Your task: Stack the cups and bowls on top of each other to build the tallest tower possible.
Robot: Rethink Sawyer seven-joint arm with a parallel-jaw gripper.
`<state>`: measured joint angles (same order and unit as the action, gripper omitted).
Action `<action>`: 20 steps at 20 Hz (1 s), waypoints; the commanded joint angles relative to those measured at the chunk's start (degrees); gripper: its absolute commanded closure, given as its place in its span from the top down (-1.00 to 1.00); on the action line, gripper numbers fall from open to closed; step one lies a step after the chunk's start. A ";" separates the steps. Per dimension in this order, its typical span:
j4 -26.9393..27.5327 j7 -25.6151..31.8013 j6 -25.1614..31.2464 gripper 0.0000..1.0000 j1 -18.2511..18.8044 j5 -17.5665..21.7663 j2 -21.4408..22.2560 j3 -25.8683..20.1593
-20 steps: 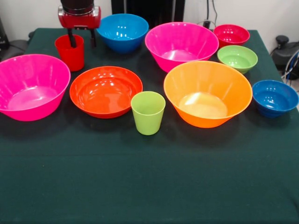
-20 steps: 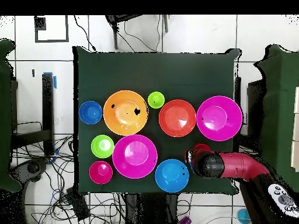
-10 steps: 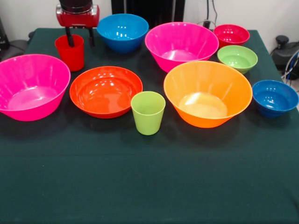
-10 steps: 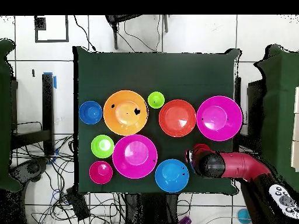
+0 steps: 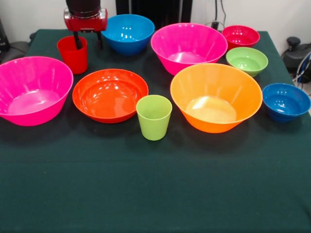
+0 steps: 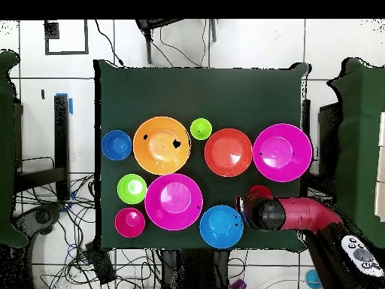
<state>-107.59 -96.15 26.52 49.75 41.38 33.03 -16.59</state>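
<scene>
While nothing is yet stacked, all ten vessels stand singly on the dark green table (image 5: 155, 194), each upright and empty. Seen from the front, the red cup (image 5: 73, 53) stands at the far left corner, just behind the left pink bowl (image 5: 31, 90) and beside the light blue bowl (image 5: 128, 33). The gripper (image 5: 88, 41) hangs directly over that cup with its two black fingers (image 5: 77, 41) spread apart: one dips inside the cup's mouth, the other hangs outside, toward the light blue bowl. Nothing is gripped. The red-orange bowl (image 5: 110, 94) sits just in front of the cup, and the lime green cup (image 5: 154, 117) stands nearest the camera, between that bowl and the orange bowl (image 5: 215, 97). Behind the orange bowl is the second pink bowl (image 5: 189, 47), with the magenta-red bowl (image 5: 240, 36), green bowl (image 5: 247, 60) and dark blue bowl (image 5: 285, 101) ranged down the right side. Overhead, the arm (image 6: 301, 214) crosses the table edge and covers most of the red cup (image 6: 260, 191).
</scene>
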 commanded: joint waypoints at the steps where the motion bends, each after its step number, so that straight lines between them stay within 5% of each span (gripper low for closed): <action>1: 3.16 6.29 0.38 1.00 -1.00 4.19 -4.49 -4.00; 13: 6.78 7.77 4.92 1.00 -3.53 4.86 -4.82 -2.02; 14: 6.86 7.88 4.92 -1.00 -3.56 4.92 -4.82 -1.99; 20: 5.79 7.43 4.61 -1.00 -4.03 5.26 -3.96 -2.16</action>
<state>-105.19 -96.15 28.13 48.60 41.63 32.17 -16.22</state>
